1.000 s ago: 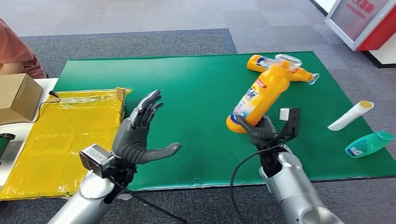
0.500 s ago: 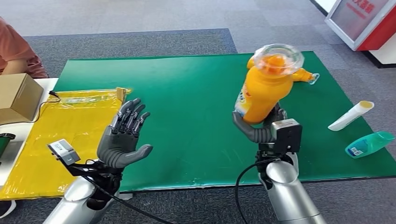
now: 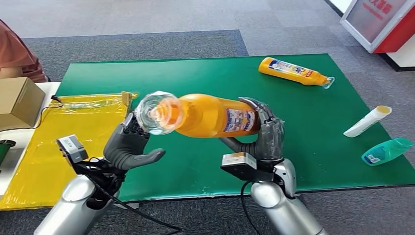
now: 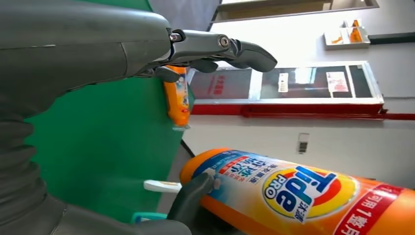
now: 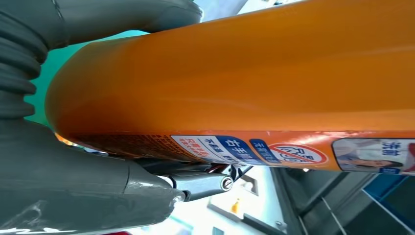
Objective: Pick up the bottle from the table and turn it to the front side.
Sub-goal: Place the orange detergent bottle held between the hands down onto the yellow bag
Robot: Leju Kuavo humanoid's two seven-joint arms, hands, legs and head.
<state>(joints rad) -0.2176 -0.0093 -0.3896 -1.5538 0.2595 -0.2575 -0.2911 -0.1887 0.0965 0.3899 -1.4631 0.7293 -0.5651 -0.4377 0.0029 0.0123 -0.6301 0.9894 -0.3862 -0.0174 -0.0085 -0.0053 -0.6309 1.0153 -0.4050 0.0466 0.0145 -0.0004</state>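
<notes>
My right hand grips the base end of an orange detergent bottle, held tilted, cap end up, above the green mat. Its clear cap points toward my left hand, which is open, fingers spread, just beside and below the cap. In the left wrist view the bottle's Tide label lies across from that open hand. The right wrist view has the bottle's orange body pressed against the right hand.
A second orange bottle lies at the mat's far right. A white tube and a teal bottle lie near the right edge. A yellow bag and cardboard box sit left. A person's sleeve shows at the far left.
My right hand has tipped the bottle to lean left, its cap still up but now pointing left toward my left hand. The left hand has stayed open and shifted slightly.
</notes>
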